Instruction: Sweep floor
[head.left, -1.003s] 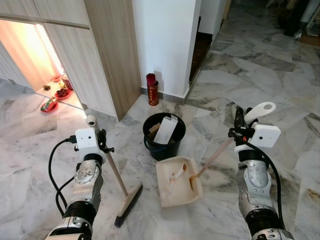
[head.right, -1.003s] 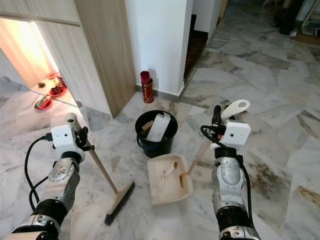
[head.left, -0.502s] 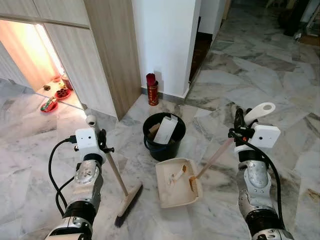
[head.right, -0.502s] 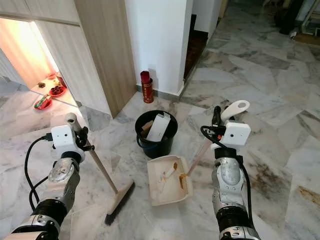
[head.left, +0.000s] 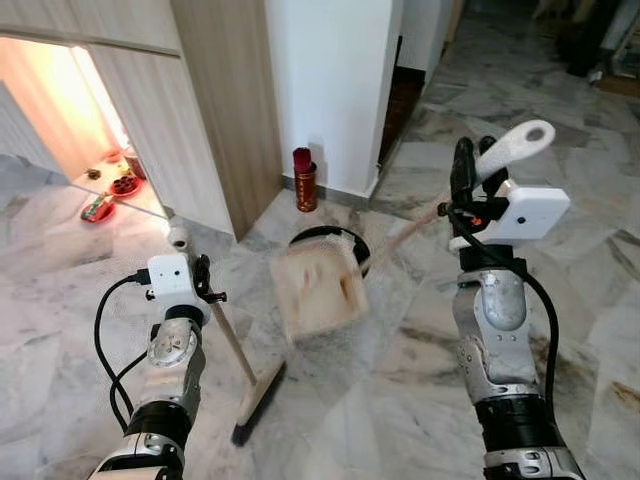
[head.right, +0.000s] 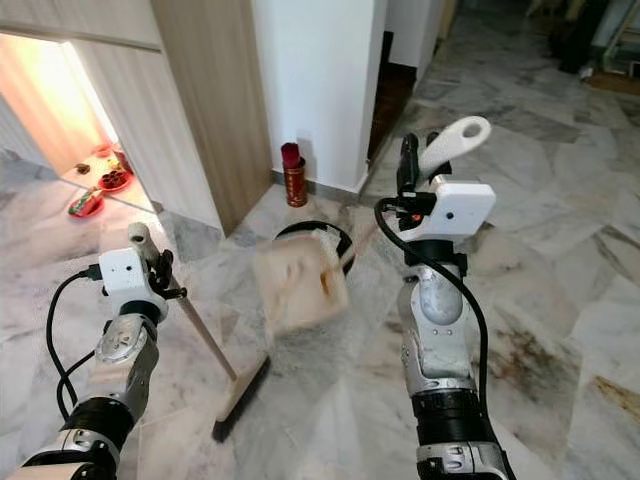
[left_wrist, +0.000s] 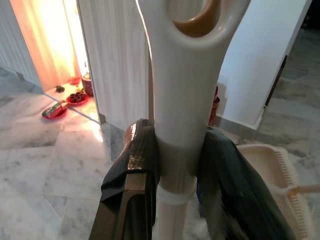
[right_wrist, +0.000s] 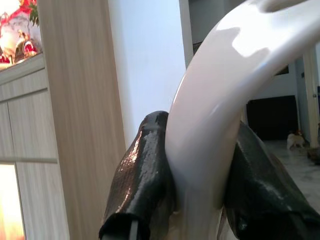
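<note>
Dustpan hangs tilted over bin, right end effector clamped on its handle. Left end effector pinches broom. Tip slowly, mouth centred above bin.

The grey-veined marble floor carries a black bucket, partly hidden behind the raised dustpan. A red canister stands at the foot of the white wall. The broom head rests on the tiles, its stick slanting upward.
</note>
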